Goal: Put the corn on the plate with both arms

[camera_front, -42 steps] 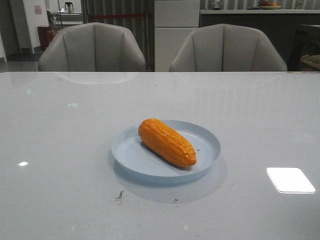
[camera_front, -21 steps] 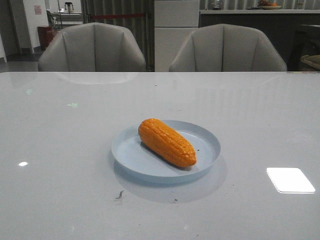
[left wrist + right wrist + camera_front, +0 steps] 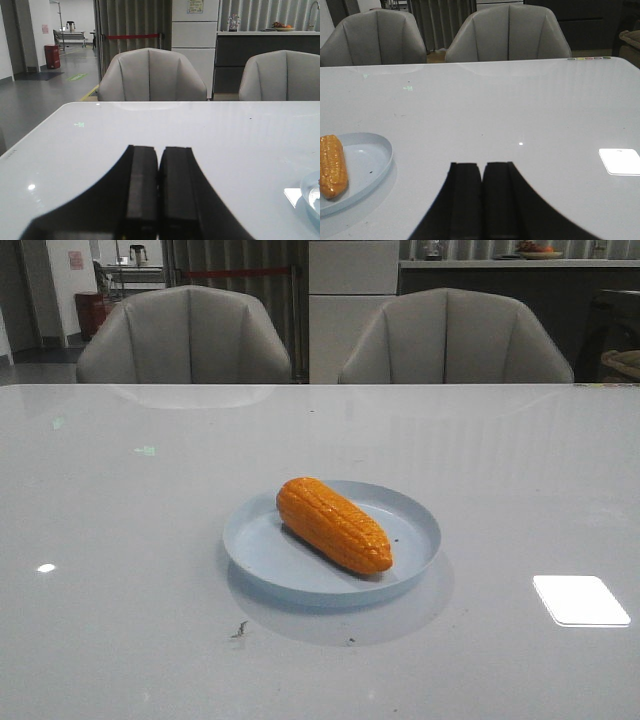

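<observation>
Front view first: I see the corn (image 3: 333, 524) lying flat inside the plate (image 3: 412, 513), set on a slant, its blunt end at the far-left rim and its tapered tip short of the near-right rim. The plate sits mid-counter (image 3: 120, 540), with bare glossy surface open on every side of it. Neither arm shows here. Two grey chairs (image 3: 185, 335) stand past the counter's far edge.

Left wrist view now: my left gripper (image 3: 159, 187) has its jaws pressed together, nothing between them, and sits above the counter (image 3: 200, 125). Ahead of the jaws it's all bare surface up to the far edge. Only a sliver of the plate (image 3: 311, 192) shows, well off to one side of the jaws, cut by the frame.

Right wrist view: my right gripper (image 3: 482, 200) is also closed tight, jaws touching, nothing between them. The plate (image 3: 372, 162) with the corn (image 3: 332, 165) lies well apart to the side of the jaws, with bare counter (image 3: 520, 100) between and ahead.
</observation>
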### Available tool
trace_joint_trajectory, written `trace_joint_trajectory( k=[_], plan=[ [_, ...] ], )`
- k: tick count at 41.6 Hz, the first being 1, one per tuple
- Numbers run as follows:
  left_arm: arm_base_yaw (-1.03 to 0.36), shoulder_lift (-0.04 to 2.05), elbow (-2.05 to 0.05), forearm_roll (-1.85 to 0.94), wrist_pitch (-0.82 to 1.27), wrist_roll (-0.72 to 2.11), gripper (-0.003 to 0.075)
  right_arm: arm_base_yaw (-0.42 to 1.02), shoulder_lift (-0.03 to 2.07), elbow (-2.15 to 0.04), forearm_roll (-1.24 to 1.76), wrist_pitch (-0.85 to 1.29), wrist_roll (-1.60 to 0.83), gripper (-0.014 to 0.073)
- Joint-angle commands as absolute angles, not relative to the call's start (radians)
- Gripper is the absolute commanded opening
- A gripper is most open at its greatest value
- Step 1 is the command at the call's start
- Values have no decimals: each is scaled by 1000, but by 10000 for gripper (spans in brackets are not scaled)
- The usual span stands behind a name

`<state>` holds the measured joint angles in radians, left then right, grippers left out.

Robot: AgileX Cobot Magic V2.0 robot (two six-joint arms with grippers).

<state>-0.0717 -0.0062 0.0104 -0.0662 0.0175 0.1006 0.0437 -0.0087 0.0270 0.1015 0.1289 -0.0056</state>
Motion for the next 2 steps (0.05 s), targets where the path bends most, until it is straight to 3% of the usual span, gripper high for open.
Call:
trace_joint_trajectory(
  k=[1, 2],
  plan=[
    [-72, -26, 48, -75, -68, 90, 94, 38, -34, 7, 104, 45, -9, 36],
    [-72, -26, 48, -75, -68, 90, 94, 38, -34, 7, 104, 45, -9, 36]
  ],
)
